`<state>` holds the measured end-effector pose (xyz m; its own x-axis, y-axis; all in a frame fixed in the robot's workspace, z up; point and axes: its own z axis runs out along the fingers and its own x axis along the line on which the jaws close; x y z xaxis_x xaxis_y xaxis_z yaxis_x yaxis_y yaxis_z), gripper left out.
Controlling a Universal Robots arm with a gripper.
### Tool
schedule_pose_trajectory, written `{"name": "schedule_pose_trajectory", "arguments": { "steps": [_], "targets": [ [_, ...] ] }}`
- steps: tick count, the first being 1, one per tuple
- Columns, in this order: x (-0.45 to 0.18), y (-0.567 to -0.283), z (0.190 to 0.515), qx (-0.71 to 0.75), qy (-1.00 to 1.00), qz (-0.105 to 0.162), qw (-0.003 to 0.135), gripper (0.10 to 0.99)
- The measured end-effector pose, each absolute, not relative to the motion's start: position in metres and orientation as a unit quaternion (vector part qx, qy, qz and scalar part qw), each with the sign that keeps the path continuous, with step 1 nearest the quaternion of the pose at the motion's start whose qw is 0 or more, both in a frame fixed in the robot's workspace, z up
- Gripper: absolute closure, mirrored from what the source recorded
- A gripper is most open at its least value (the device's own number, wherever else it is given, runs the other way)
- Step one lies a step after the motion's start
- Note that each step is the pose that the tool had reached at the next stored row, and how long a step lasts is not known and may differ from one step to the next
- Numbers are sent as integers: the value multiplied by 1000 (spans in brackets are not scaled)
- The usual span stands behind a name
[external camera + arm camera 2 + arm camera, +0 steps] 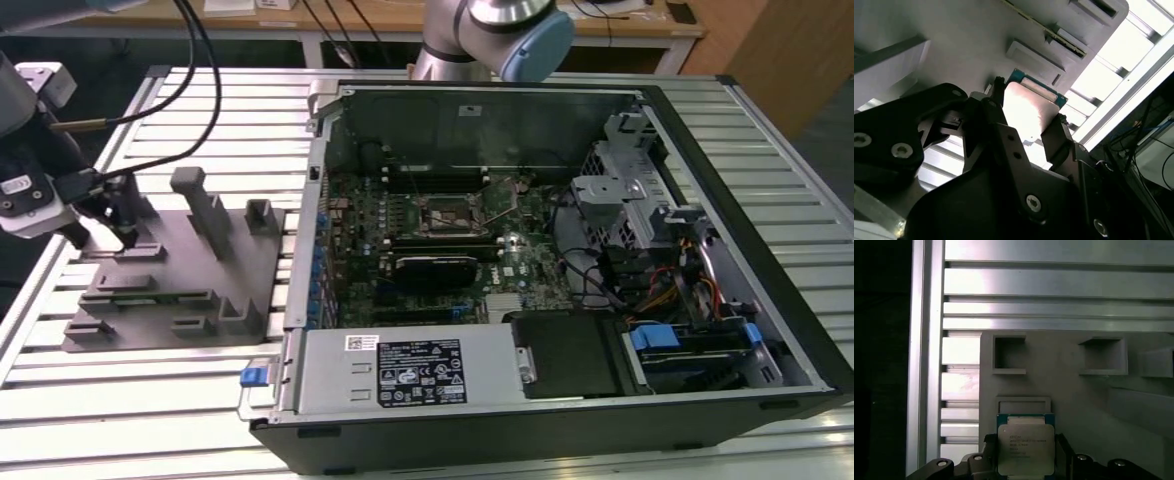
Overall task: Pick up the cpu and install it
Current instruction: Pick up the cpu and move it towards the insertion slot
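Note:
The cpu [1025, 447] is a small square chip with a pale metal top and a green edge. In both wrist views it sits between my two dark fingers, which press on its opposite sides. My gripper [1025, 452] is shut on it, just over the grey fixture [1079, 405]. The second wrist view has the cpu [1029, 112] in the gripper [1028, 114], close to the fixture's [969, 40] surface. In the exterior view my gripper [107, 235] is low over the fixture's [200, 290] far corner, at that view's left. The dark socket [447, 212] lies on the motherboard inside the open computer case [667, 105].
The fixture has several upright tabs [200, 205] near my gripper. The case's metal side wall [318, 200] rises between fixture and motherboard. Cables [160, 90] run from my wrist across the slatted aluminium table [160, 410]. A drive cage [627, 190] and wires crowd the case's right side.

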<state>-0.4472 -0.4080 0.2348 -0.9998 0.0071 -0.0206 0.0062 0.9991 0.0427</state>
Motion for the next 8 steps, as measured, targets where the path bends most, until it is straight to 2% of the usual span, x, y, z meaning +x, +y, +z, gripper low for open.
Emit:
{"name": "schedule_pose_trajectory", "arguments": {
  "steps": [8],
  "targets": [
    [-447,-408,257,3,1000,21,10,541]
  ]
}}
